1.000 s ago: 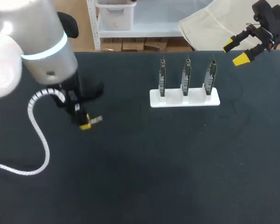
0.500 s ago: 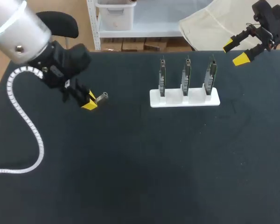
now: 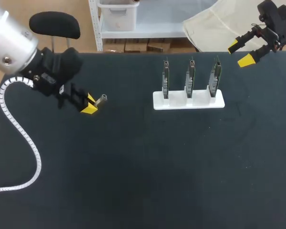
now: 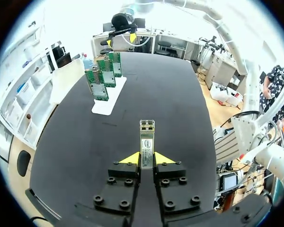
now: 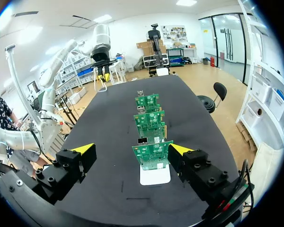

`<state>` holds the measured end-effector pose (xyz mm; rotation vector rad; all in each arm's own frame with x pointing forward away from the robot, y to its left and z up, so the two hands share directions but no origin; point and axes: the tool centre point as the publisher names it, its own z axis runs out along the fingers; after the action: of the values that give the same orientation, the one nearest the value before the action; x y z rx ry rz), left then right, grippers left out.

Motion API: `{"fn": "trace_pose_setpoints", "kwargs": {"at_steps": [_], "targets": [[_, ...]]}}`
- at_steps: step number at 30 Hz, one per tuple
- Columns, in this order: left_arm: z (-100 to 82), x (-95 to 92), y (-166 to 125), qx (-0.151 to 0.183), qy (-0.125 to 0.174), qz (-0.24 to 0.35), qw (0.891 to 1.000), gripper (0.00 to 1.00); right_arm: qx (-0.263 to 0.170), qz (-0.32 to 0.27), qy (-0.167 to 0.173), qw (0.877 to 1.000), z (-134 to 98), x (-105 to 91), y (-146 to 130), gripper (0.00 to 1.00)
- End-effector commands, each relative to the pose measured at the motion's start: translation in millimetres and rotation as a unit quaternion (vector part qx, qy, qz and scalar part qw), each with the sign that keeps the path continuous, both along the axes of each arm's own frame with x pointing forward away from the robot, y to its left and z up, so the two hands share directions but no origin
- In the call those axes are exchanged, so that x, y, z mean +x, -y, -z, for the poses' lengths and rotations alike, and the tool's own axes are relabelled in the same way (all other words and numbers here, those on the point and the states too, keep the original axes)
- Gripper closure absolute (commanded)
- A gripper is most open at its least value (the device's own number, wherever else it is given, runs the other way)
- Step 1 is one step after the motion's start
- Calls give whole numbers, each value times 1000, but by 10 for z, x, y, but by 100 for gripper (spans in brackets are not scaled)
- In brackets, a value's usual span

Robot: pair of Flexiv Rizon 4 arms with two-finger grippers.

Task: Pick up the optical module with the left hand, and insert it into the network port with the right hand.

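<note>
Step in hand, as judged: the lifting of the module by the left claw.

- The optical module (image 4: 147, 140) is being held by the left claw (image 3: 92, 104), both yellow tips clamped on its near end. It is being kept level above the left part of the desk (image 3: 148, 176), with the long free end sticking out ahead of the fingers.
- The right claw (image 3: 242, 52) is being held with its fingers apart and nothing between them, over the far right corner of the desk.
- 3 green boards (image 5: 152, 153) are being held upright in a row by a white stand (image 3: 188, 102). The network port is presumably being carried on 1 of them. Which one cannot be told.

Doing any later handover well:
- The free end should be gripped by the right claw from 2 flat sides, apart from the left fingers, so that neither claw is being fouled.
- The left grip should be released only once the right one is being felt as firm.
- The module's axis should be lined up with the port before pushing. Any tilt is likely being paid for with a jam or a bent board.

Surface and room: the desk is being covered by a matt black sheet. The stand and the module are well apart, with bare sheet between. A white coiled cable (image 3: 20, 131) is being trailed from the left arm across the left edge and should be watched for snagging.
</note>
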<state>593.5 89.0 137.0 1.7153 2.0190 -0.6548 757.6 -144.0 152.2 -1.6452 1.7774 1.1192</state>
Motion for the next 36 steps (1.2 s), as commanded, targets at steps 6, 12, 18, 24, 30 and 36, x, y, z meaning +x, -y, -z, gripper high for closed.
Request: {"fn": "trace_pose_setpoints", "kwargs": {"at_steps": [6,12,18,24,30,36], "targets": [[-328,346,430,-58,51,9,997,100,0,0,0,1000,0,-1,-1,0],[-797,758,940,-130,106,40,985,100,0,0,0,1000,0,-1,-1,0],[-1047,994,1358,-184,110,67,974,100,0,0,0,1000,0,-1,-1,0],[-1099,1029,1497,-205,110,79,969,100,0,0,0,1000,0,-1,-1,0],[-1099,1029,1497,-205,110,79,969,100,0,0,0,1000,0,-1,-1,0],[-1099,1029,1497,-205,110,79,969,100,0,0,0,1000,0,-1,-1,0]]}}
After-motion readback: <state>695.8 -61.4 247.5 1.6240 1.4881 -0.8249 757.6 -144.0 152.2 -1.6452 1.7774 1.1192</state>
